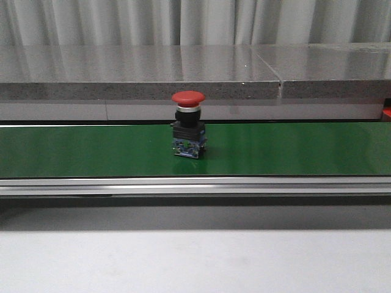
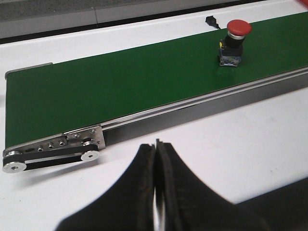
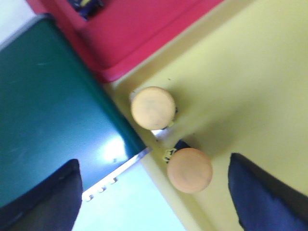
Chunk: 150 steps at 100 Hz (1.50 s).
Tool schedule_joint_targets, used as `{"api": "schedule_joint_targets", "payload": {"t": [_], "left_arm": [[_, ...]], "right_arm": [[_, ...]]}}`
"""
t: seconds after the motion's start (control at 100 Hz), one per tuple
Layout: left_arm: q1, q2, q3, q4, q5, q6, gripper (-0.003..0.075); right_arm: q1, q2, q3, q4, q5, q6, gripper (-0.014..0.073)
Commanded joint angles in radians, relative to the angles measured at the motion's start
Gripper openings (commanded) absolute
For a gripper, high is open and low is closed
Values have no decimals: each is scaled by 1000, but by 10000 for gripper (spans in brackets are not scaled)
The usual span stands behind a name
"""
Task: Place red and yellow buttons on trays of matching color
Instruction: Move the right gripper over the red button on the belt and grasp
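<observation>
A red button (image 1: 187,98) with a black body stands upright in the middle of the green belt (image 1: 91,149); the left wrist view shows the same red button (image 2: 238,28) far from my left gripper (image 2: 157,144). That gripper is shut on nothing, over the white table short of the belt. My right gripper (image 3: 154,192) is open above the yellow tray (image 3: 240,86). Two yellow buttons stand in that tray, one (image 3: 152,108) near the rim and one (image 3: 189,170) between the fingers. The red tray (image 3: 134,33) lies beside the yellow one.
The belt's roller end (image 2: 53,153) with its metal plate lies near my left gripper. A small black object (image 2: 211,21) rests on the white table beyond the belt. A grey stone ledge (image 1: 183,76) runs behind the belt.
</observation>
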Motion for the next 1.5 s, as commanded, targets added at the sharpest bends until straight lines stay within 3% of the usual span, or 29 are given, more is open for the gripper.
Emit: {"api": "schedule_joint_targets", "payload": {"t": [0.0, 0.31, 0.68, 1.06, 1.2, 1.49], "left_arm": [[-9, 10, -22, -12, -73, -5, -21], [-9, 10, -22, -12, -73, -5, -21], [-9, 10, -22, -12, -73, -5, -21], [-9, 10, -22, -12, -73, -5, -21], [-9, 10, -22, -12, -73, -5, -21], [-9, 10, -22, -12, -73, -5, -21]], "right_arm": [[59, -93, -22, 3, -15, -6, 615], [297, -134, -46, 27, 82, -29, 615], [533, -42, -193, 61, 195, -199, 617], [668, 177, -448, 314, 345, -448, 615], [689, 272, -504, 348, 345, -551, 615], [693, 438, -562, 371, 309, -619, 615]]}}
